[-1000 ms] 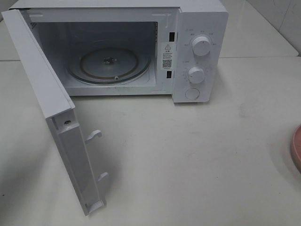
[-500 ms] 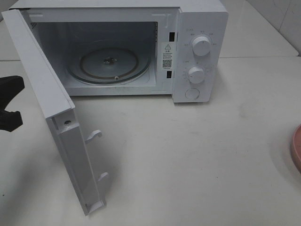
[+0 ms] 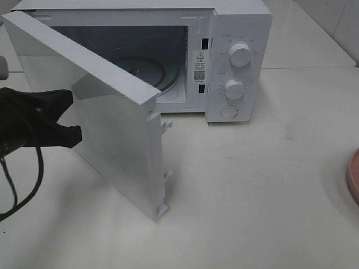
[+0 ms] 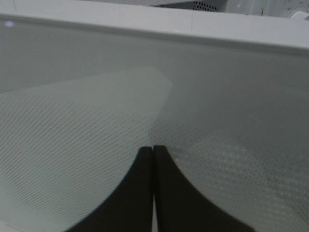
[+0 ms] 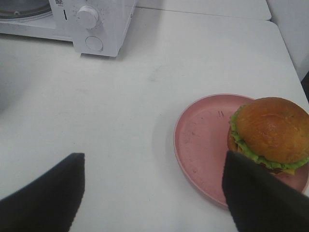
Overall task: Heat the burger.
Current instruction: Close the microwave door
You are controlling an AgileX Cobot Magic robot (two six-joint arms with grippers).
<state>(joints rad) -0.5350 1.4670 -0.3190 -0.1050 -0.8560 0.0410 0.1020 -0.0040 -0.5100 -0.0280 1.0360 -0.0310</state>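
Note:
The burger (image 5: pixel 270 130), with a glossy brown bun and a green lettuce frill, sits on a pink plate (image 5: pixel 203 140) in the right wrist view. My right gripper (image 5: pixel 154 193) hovers open just short of the plate, its fingers wide apart and empty. The exterior high view shows only the plate's rim (image 3: pixel 354 176) at the right edge, and the burger is out of that view. My left gripper (image 3: pixel 78 134) is shut, its fingertips (image 4: pixel 145 159) against the outer face of the white microwave's door (image 3: pixel 112 123). The door stands half open.
The white microwave (image 3: pixel 238 61) stands at the back of the pale table, with two knobs and a button on its right panel. Its glass turntable (image 3: pixel 168 73) shows past the door's edge. A black cable hangs from my left arm at the left edge.
My left gripper has come in from the left edge and reached the door. The door has swung from wide open to about half shut. The plate has not moved.

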